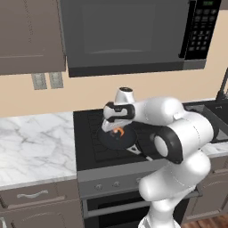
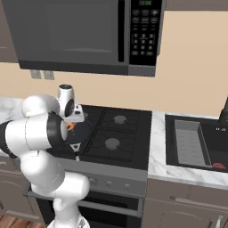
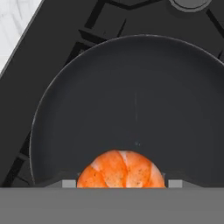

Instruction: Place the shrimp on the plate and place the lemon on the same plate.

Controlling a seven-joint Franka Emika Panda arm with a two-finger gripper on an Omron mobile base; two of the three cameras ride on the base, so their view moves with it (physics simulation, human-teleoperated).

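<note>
Stove (image 1: 87, 153): jaws grip shrimp (image 3: 121, 169) over frying pan (image 3: 131, 100); right base view adds sink (image 2: 196, 142).

The shrimp (image 3: 121, 170) looks glossy orange, speckled and ridged in pale bands. The frying pan (image 3: 131, 100) is smooth matt black with a faintly shiny rim. The bench (image 1: 33, 147) is polished white marble with grey veins. The microwave (image 1: 129, 31) has a brushed grey metal face. The drawer (image 1: 40, 196) looks like brown wood.
</note>
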